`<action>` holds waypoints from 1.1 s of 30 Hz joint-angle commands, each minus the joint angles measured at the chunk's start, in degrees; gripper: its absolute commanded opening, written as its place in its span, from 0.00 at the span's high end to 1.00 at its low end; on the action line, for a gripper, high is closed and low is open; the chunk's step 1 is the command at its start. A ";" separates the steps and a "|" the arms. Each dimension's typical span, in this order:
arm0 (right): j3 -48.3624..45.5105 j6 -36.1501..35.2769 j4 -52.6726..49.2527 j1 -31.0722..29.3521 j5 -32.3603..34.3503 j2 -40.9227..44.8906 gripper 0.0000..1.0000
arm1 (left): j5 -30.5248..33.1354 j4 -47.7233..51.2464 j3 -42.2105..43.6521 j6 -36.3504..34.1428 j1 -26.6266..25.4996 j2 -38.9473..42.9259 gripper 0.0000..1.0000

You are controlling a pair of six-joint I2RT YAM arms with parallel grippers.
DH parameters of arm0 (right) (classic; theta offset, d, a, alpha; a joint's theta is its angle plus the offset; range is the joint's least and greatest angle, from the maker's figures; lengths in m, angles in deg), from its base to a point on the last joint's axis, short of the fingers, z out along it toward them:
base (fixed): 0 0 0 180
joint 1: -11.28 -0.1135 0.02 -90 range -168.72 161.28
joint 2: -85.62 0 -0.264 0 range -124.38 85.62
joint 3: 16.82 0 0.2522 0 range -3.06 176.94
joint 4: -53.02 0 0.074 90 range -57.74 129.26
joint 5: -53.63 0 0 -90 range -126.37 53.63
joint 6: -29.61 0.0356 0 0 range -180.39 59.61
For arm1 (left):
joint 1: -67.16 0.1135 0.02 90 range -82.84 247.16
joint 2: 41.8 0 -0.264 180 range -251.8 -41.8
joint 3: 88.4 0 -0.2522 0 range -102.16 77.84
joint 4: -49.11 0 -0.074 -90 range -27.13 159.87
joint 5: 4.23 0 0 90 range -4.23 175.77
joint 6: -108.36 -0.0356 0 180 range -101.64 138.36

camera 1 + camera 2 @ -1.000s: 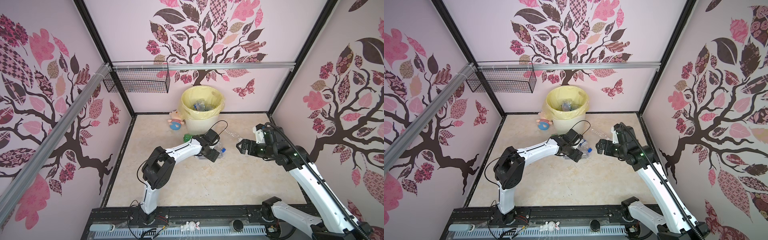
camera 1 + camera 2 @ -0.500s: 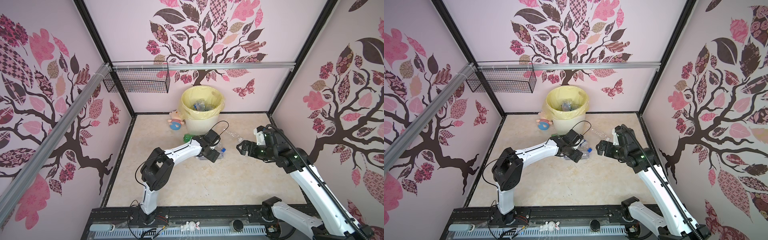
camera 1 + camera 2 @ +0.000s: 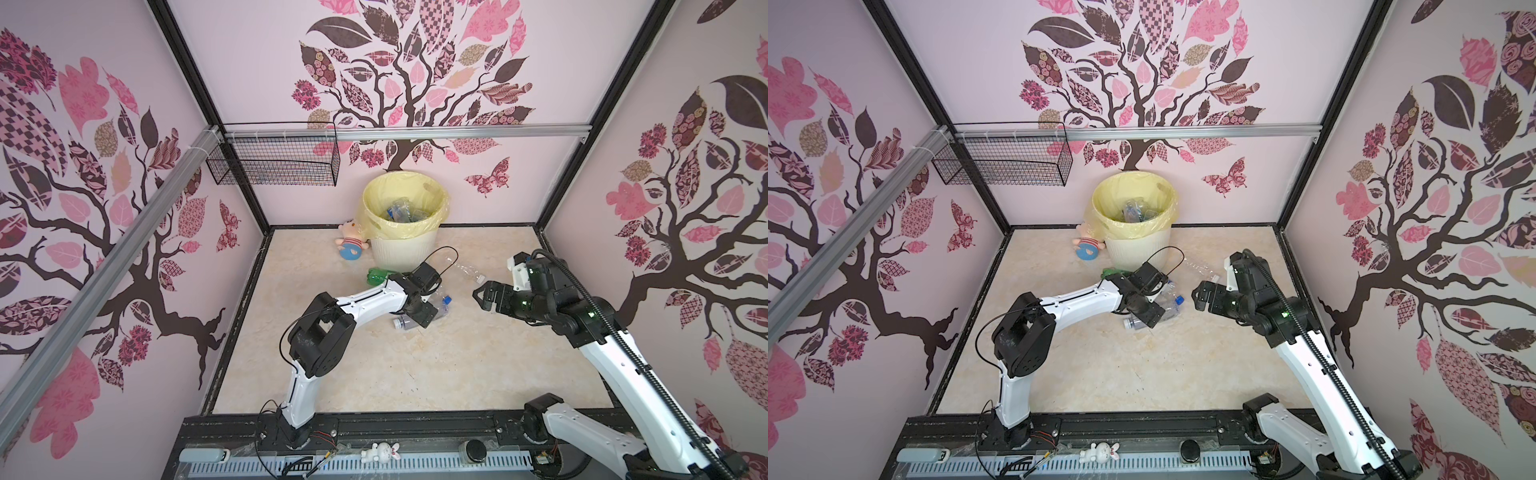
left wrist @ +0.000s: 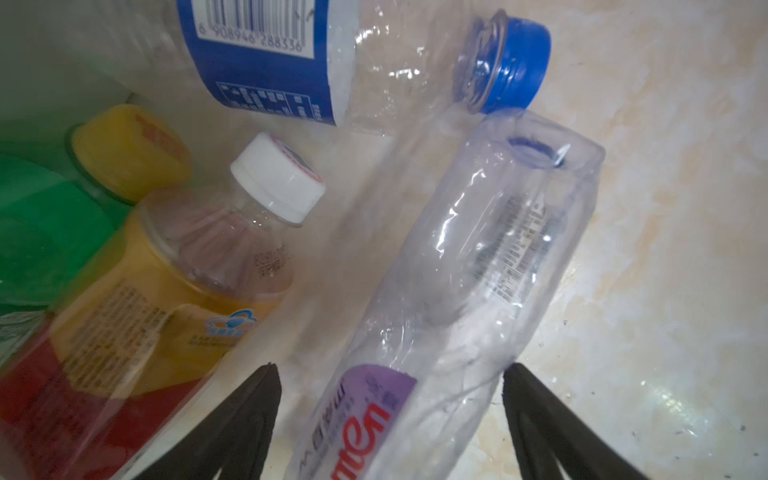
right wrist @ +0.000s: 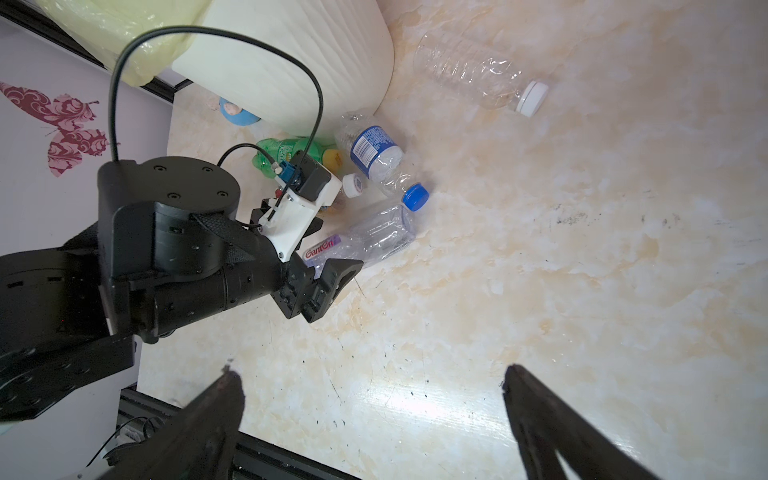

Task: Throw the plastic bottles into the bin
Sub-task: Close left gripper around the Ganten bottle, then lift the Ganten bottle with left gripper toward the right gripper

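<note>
Left arm (image 3: 365, 299) is folded at the elbow, forearm stretched low over the floor (image 3: 415, 374) toward the bin (image 3: 403, 253), wrist tipped down. Left gripper (image 4: 388, 374) has its jaws apart, straddling the purple-label bottle (image 4: 478, 266), which lies on its side. One finger looks to be at the bottle's edge and the other is clear of it, so there is no clamp. Crowded just beside it are a blue-label bottle (image 4: 266, 62), a yellow-and-red-label bottle (image 4: 166, 291) and a green bottle (image 4: 37, 224), all lying down in front of the bin. Right arm (image 3: 615, 357) is raised and bent, wrist aimed at the middle. Right gripper (image 5: 370, 374) is spread wide, empty and above the bare floor. An unlabelled clear bottle (image 5: 473, 75) lies apart, near the bin's right side. More bottles (image 3: 401, 210) are inside the bin. A black cable (image 3: 440, 253) loops in front of the bin wall. A plush doll (image 3: 351, 245) lies at the bin's left. A wire basket (image 3: 274, 162) hangs on the back rail.
</note>
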 commanded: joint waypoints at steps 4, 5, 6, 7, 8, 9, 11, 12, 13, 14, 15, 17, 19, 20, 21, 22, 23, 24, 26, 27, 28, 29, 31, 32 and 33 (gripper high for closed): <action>-0.98 0.98 1.22 0.37 -0.69 0.01 0.00 | -1.37 -1.24 3.57 1.40 -0.30 1.02 0.16; -1.02 1.00 1.50 0.37 -0.72 -0.20 0.00 | -1.88 -1.47 4.24 1.65 -0.39 1.44 0.17; -1.11 1.07 1.68 0.37 -0.80 -0.37 0.00 | -2.30 -1.54 4.93 1.98 -0.53 1.62 0.17; -1.16 1.15 1.98 0.41 -1.02 -0.53 0.00 | -2.35 -1.63 5.69 2.17 -0.86 1.88 0.18; -1.26 1.21 2.41 0.37 -1.15 -0.68 0.00 | -2.18 -1.71 6.46 2.36 -1.17 2.12 0.19; -1.47 1.42 2.86 0.37 -1.32 -0.70 0.00 | -2.15 -1.85 7.30 2.69 -1.39 2.31 0.19; -2.15 1.91 3.79 0.38 -1.72 -0.92 0.00 | -2.90 -2.51 8.99 3.70 -1.72 2.76 0.21; -2.30 2.07 4.16 0.41 -1.98 -1.04 0.00 | -3.21 -2.76 9.73 4.23 -1.73 2.95 0.22; -2.67 2.17 4.59 0.37 -2.33 -1.27 0.01 | -3.53 -2.90 10.38 4.72 -1.78 3.26 0.24; -2.86 2.31 4.89 0.37 -2.60 -1.39 0.00 | -3.78 -3.26 11.10 5.17 -1.81 3.56 0.26; -2.99 2.40 5.21 0.37 -2.71 -1.62 0.00 | -4.02 -3.49 11.69 5.34 -1.80 3.95 0.28; -3.05 2.40 5.65 0.37 -3.07 -2.17 0.01 | -4.01 -3.55 12.38 5.73 -1.81 4.78 0.34; -3.04 2.51 6.18 0.40 -3.47 -2.66 0.00 | -4.01 -3.33 12.77 5.97 -1.81 5.54 0.41; -3.01 2.65 6.53 0.42 -3.64 -3.03 0.00 | -4.06 -3.28 12.89 6.11 -1.83 6.04 0.45; -2.92 2.85 6.73 0.45 -3.77 -3.28 0.00 | -4.20 -3.18 12.97 6.28 -1.80 6.64 0.48; -2.87 3.11 7.05 0.44 -4.03 -3.66 0.00 | -4.31 -3.02 13.09 6.61 -1.81 7.36 0.50; -2.83 3.43 7.32 0.46 -4.27 -4.00 0.00 | -4.59 -3.17 13.15 7.05 -1.82 8.18 0.51; -2.71 3.76 7.52 0.45 -4.45 -4.33 0.00 | -5.04 -3.18 13.19 7.52 -1.81 8.86 0.52; -2.75 4.52 8.05 0.46 -4.93 -4.91 0.00 | -6.10 -2.94 12.83 8.98 -1.82 10.58 0.53; -2.83 4.87 8.28 0.46 -5.07 -5.13 0.01 | -6.84 -3.00 12.62 9.86 -1.83 11.42 0.54; -2.78 5.13 8.49 0.41 -5.30 -5.42 0.00 | -7.93 -3.14 12.29 11.08 -1.86 12.29 0.54; -2.71 5.42 8.74 0.44 -5.37 -5.69 0.00 | -9.06 -3.14 11.91 12.22 -1.86 13.27 0.54; -2.36 5.74 9.01 0.45 -5.46 -6.05 0.00 | -10.70 -3.45 11.25 14.89 -1.80 15.10 0.54; -2.15 5.97 9.13 0.45 -5.43 -6.22 0.00 | -11.48 -3.95 11.06 16.24 -1.82 16.19 0.54; -1.71 6.13 9.24 0.46 -5.38 -6.39 0.00 | -12.22 -4.38 10.92 17.32 -1.81 17.12 0.54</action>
